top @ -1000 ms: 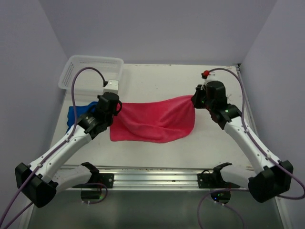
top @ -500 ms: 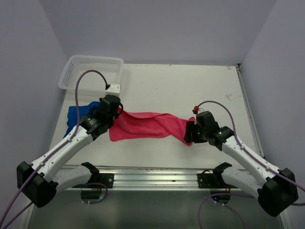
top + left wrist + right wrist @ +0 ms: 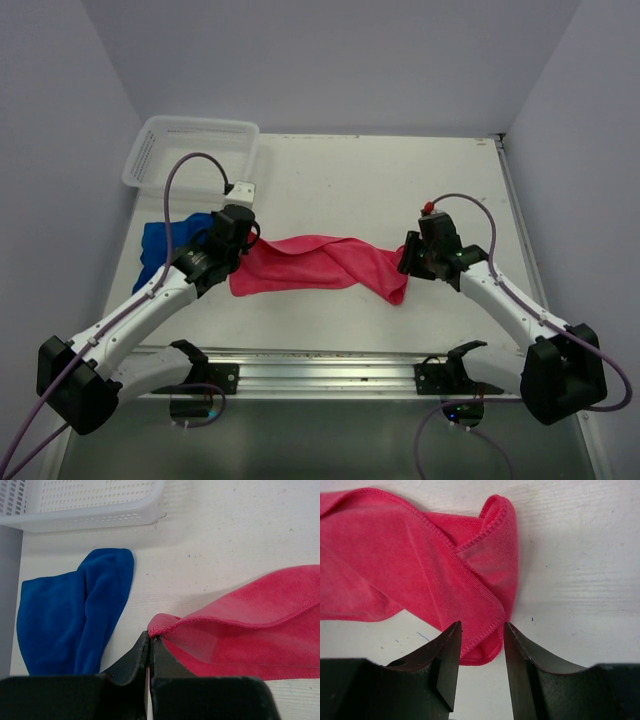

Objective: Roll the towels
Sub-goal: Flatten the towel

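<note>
A red towel [image 3: 320, 264] lies loosely folded across the middle of the table, its right end doubled over. My left gripper [image 3: 243, 238] is shut on the towel's left corner, pinched between the fingertips in the left wrist view [image 3: 150, 639]. My right gripper [image 3: 408, 268] is open above the towel's right end [image 3: 485, 605], the folded edge showing between its fingers and not held. A blue towel [image 3: 165, 243] lies crumpled at the left, also in the left wrist view [image 3: 70, 615].
A white plastic basket [image 3: 190, 150] stands at the back left corner, its wall in the left wrist view [image 3: 90, 515]. A metal rail [image 3: 320, 368] runs along the near edge. Walls close both sides.
My right gripper brought the towel's right edge down and toward me, folding it over, then let go and opened. The left gripper stayed shut on its corner, shifting slightly.
</note>
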Available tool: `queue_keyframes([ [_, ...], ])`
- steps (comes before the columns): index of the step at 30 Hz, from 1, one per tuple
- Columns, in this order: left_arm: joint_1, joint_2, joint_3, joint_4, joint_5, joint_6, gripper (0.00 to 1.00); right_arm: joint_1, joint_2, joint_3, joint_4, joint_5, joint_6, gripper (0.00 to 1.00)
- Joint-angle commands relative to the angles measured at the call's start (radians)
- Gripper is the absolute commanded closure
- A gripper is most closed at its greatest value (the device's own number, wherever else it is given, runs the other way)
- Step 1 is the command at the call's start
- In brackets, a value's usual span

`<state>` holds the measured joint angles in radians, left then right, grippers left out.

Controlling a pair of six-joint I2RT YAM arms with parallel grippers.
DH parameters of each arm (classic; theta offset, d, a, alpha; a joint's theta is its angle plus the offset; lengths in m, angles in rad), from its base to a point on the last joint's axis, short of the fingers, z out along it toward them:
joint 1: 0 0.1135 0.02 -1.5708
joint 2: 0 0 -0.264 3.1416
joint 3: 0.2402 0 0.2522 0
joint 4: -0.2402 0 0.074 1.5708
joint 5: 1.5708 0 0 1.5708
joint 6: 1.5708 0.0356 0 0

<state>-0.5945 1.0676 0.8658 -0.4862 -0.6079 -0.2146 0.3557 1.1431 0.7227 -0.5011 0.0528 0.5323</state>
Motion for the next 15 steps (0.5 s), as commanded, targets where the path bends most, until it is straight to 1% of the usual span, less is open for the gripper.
queue_keyframes([
  [1,0.009,-0.015,-0.008,0.057,-0.015,0.026,1.0,-0.038,0.023,-0.046,0.082,-0.03,0.055,0.57],
  [4,0.007,-0.012,-0.008,0.057,-0.009,0.027,1.0,-0.085,0.04,-0.081,0.114,-0.048,0.089,0.6],
  [7,0.009,-0.008,-0.008,0.057,-0.003,0.027,1.0,-0.127,0.056,-0.112,0.159,-0.109,0.107,0.62],
  [11,0.009,-0.008,-0.008,0.057,0.005,0.027,1.0,-0.139,0.093,-0.14,0.222,-0.181,0.116,0.65],
  [15,0.007,-0.008,-0.01,0.057,0.01,0.027,1.0,-0.141,0.119,-0.158,0.272,-0.211,0.129,0.68],
])
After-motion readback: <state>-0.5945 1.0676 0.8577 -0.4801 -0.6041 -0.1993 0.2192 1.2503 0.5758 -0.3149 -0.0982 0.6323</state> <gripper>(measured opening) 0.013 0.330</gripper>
